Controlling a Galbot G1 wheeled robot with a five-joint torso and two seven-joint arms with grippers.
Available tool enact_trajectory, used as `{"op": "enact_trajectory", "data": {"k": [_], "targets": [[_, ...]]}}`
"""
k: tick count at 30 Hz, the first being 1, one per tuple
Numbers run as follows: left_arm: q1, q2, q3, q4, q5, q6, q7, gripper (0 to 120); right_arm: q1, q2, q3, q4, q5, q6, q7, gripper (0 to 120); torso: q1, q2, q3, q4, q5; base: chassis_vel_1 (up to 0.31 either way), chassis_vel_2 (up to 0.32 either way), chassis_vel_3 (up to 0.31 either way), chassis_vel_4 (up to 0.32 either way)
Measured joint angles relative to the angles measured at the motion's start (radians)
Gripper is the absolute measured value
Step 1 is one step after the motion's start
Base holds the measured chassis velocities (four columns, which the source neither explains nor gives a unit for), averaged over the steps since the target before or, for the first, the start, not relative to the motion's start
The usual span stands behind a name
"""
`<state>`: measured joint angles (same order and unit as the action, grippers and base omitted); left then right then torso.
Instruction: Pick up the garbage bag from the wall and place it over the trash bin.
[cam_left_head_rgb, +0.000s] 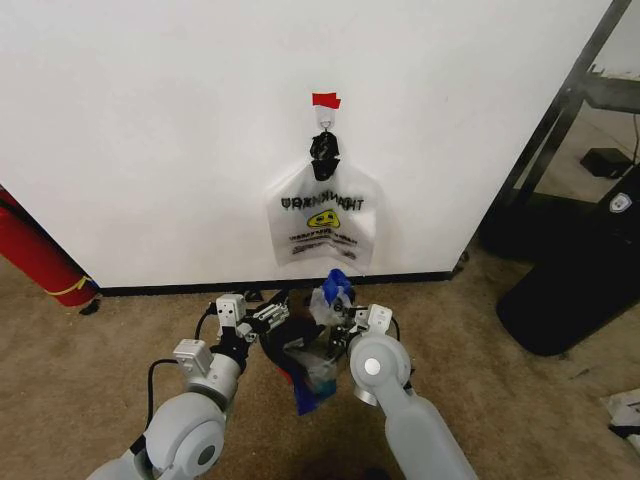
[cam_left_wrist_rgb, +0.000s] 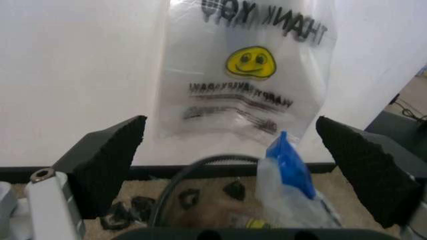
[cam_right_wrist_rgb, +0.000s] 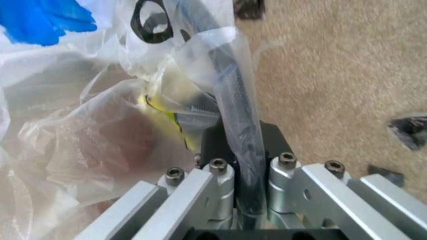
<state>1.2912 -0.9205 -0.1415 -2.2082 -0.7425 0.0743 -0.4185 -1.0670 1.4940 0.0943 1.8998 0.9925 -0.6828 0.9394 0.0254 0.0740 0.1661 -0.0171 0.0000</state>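
Reaches both arms forward and down from the shoulders, elbows bent, forearms nearly side by side over the brown carpet (cam_left_head_rgb: 120, 330). Keeps the left gripper (cam_left_head_rgb: 265, 318) low and level, aimed at the wall, with its black pads (cam_left_wrist_rgb: 107, 165) spread wide and nothing between them. Sets the right gripper (cam_right_wrist_rgb: 247, 150) just beside it, wrist tipped downward, jaws drawn narrow and clamped on a black curved bar of the trash bin (cam_left_head_rgb: 285, 352) with the clear film of the garbage bag (cam_right_wrist_rgb: 80, 150) wrapped round that bar.

Finds the trash bin between the two claws, touching the right one and just ahead of the left one's open fingers. Finds the garbage bag crumpled over and into the bin's mouth, bunched to the inner side of the right claw. Lays the bag's long axis roughly near to far across the bin: one blue tape patch (cam_left_head_rgb: 308, 395) hangs on the side nearer the robot, behind both claws, and the other blue tape patch (cam_left_head_rgb: 338, 285) stands up past the fingertips, pointing at the wall (cam_left_head_rgb: 150, 120).

Faces, well beyond both claws, a black baseboard (cam_left_head_rgb: 200, 288), and above it a second smiley bag (cam_left_head_rgb: 322, 215) hanging flat and upright from a small hook (cam_left_head_rgb: 327, 118) under a piece of red tape (cam_left_head_rgb: 326, 100). Leaves a red cylinder (cam_left_head_rgb: 35, 255) far out to the left claw's outer side.
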Motion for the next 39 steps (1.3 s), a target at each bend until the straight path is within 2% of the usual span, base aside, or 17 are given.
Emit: {"op": "enact_trajectory", "data": {"k": [7, 12, 15, 17, 18, 19, 21, 23, 25, 26, 28, 31, 34, 39], "targets": [[-0.052, 0.041, 0.014, -0.036, -0.054, 0.037, -0.001, 100, -0.109, -0.017, 0.038, 0.068, -0.135, 0.111, -0.179, 1, 0.000, 0.000, 0.000, -0.0001, 0.0000, 0.000, 0.000, 0.000, 0.000], [-0.145, 0.099, 0.064, -0.074, -0.106, 0.074, 0.000, 100, -0.171, -0.012, 0.050, 0.108, -0.233, 0.141, -0.218, 1, 0.000, 0.000, 0.000, 0.0001, -0.0001, 0.000, 0.000, 0.000, 0.000], [-0.274, 0.153, 0.156, -0.111, -0.155, 0.105, 0.007, 100, -0.203, -0.001, 0.050, 0.118, -0.310, 0.154, -0.245, 1, 0.000, 0.000, 0.000, 0.0000, 0.0000, 0.000, 0.000, 0.000, 0.000], [-0.399, 0.176, 0.252, -0.125, -0.209, 0.143, 0.006, 100, -0.211, 0.007, 0.045, 0.115, -0.349, 0.154, -0.252, 1, 0.000, 0.000, 0.000, 0.0003, 0.0001, 0.000, 0.000, 0.000, 0.000], [-0.451, 0.178, 0.296, -0.124, -0.230, 0.161, 0.003, 100, -0.213, 0.010, 0.044, 0.113, -0.356, 0.154, -0.253, 1, 0.000, 0.000, 0.000, 0.0003, 0.0001, 0.000, 0.000, 0.000, 0.000], [-0.451, 0.178, 0.296, -0.124, -0.230, 0.161, 0.003, 100, -0.213, 0.010, 0.044, 0.113, -0.356, 0.154, -0.253, 1, 0.000, 0.000, 0.000, 0.0003, 0.0001, 0.000, 0.000, 0.000, 0.000], [-0.601, 0.170, 0.434, -0.097, -0.277, 0.226, -0.016, 100, -0.217, 0.015, 0.041, 0.111, -0.382, 0.153, -0.255, 1, 0.000, 0.000, 0.000, -0.0001, 0.0003, 0.000, 0.000, 0.000, 0.000], [-0.684, 0.157, 0.513, -0.069, -0.305, 0.275, -0.037, 100, -0.221, 0.017, 0.040, 0.112, -0.410, 0.155, -0.259, 1, 0.000, 0.000, 0.000, -0.0005, -0.0002, 0.000, 0.000, 0.000, 0.000], [-0.790, 0.130, 0.593, -0.028, -0.348, 0.373, -0.086, 100, -0.235, 0.017, 0.036, 0.113, -0.519, 0.210, -0.301, 1, 0.000, 0.000, 0.000, 0.0000, 0.0003, 0.000, 0.000, 0.000, 0.000], [-0.790, 0.130, 0.593, -0.028, -0.348, 0.373, -0.086, 100, -0.235, 0.017, 0.036, 0.113, -0.519, 0.210, -0.301, 1, 0.000, 0.000, 0.000, 0.0000, 0.0003, 0.000, 0.000, 0.000, 0.000], [-0.836, 0.112, 0.619, -0.003, -0.371, 0.417, -0.112, 98, -0.256, 0.013, 0.036, 0.113, -0.639, 0.306, -0.361, 1, 0.000, 0.000, 0.000, -0.0001, -0.0002, 0.000, 0.000, 0.000, 0.000], [-0.864, 0.097, 0.625, 0.026, -0.382, 0.429, -0.126, 98, -0.288, 0.010, 0.032, 0.117, -0.747, 0.408, -0.423, 1, 0.000, 0.000, 0.000, -0.0001, 0.0001, 0.000, 0.000, 0.000, 0.000], [-0.864, 0.091, 0.625, 0.040, -0.390, 0.430, -0.141, 98, -0.293, 0.010, 0.030, 0.118, -0.764, 0.439, -0.438, 1, 0.000, 0.000, 0.000, 0.0005, -0.0001, 0.000, 0.000, 0.000, 0.000], [-0.875, 0.084, 0.624, 0.046, -0.397, 0.437, -0.153, 98, -0.289, 0.015, 0.029, 0.106, -0.776, 0.460, -0.445, 1, 0.000, 0.000, 0.000, 0.0000, -0.0001, 0.000, 0.000, 0.000, 0.000]]}}
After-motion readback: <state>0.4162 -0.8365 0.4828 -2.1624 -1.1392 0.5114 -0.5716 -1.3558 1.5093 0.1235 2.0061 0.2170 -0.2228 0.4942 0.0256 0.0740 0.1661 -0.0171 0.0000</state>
